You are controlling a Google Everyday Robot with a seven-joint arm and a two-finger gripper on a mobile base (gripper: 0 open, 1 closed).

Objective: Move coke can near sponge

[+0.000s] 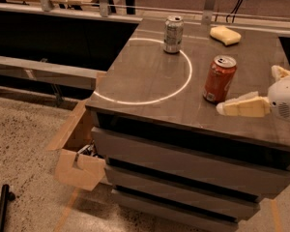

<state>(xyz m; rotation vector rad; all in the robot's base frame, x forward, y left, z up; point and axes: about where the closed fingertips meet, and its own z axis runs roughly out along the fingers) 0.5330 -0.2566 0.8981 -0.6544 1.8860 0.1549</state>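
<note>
The red coke can (219, 79) stands upright on the grey cabinet top (145, 81), right of the middle. The pale yellow sponge (225, 35) lies at the far right of the top, well behind the can. My gripper (249, 89) comes in from the right edge, open and empty. Its near cream finger (242, 107) points left, with its tip just in front of and to the right of the can's base. The other finger (280, 72) sits farther back on the right. I cannot tell whether the near finger touches the can.
A silver-grey can (173, 34) stands at the back, on a white circle (135, 100) marked on the top. The cabinet has drawers below. An open cardboard box (77, 153) sits on the floor at its left. A railing runs behind.
</note>
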